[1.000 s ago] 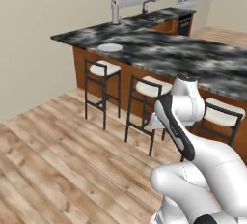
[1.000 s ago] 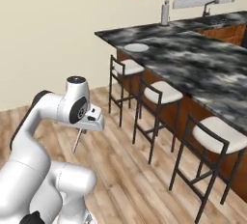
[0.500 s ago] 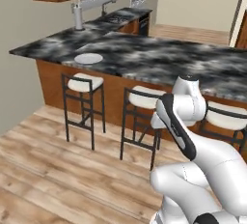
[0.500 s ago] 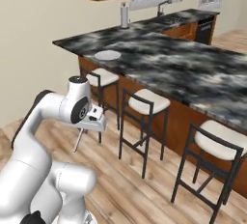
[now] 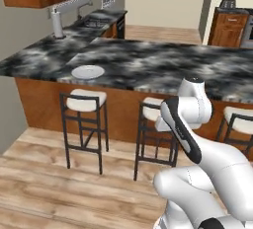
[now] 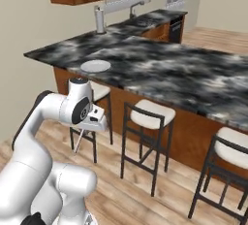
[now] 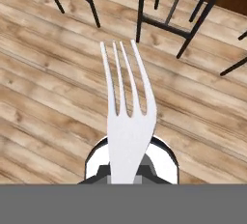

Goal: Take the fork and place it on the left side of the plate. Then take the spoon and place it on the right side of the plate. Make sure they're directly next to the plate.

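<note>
I've got the fork (image 7: 126, 121) pinched tight in my fingers (image 6: 79, 141), tines pointing straight away from the hand, down toward the wooden floor (image 7: 43, 107); plate (image 5: 88, 71) sits on the worktop (image 5: 148, 62).

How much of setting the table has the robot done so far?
Nothing is placed yet. The gripper is shut on the fork, carried above the wooden floor. The plate sits on the counter with nothing beside it. Left: put the fork left of it, then fetch and place the spoon.
</note>
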